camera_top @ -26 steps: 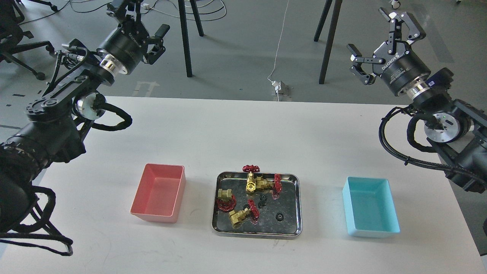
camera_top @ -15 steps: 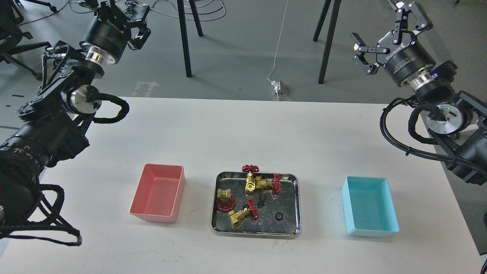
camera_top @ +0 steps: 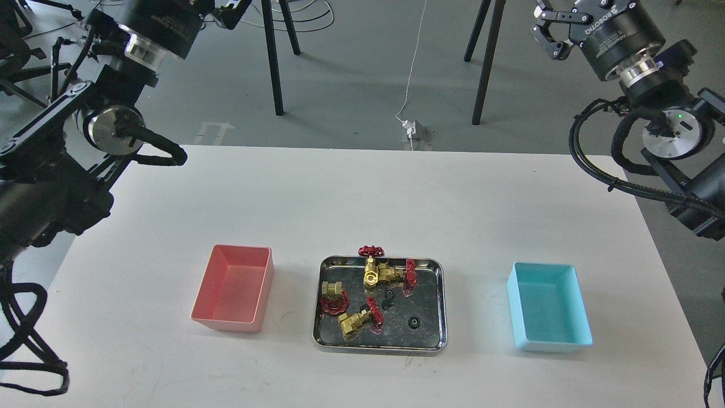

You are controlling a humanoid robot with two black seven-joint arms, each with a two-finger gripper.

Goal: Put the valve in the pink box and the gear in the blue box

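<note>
Grey floor with chair legs and cables lies behind a white table. At lower centre sits a steel tray holding 4 brass valves, one valve near its lower left, and small black gears, one gear lower right. Left of it the pink box is empty; right, the blue box too. Both arms rise to the frame's top corners; left gripper and right gripper are cut off, so their openness cannot be told.
</note>
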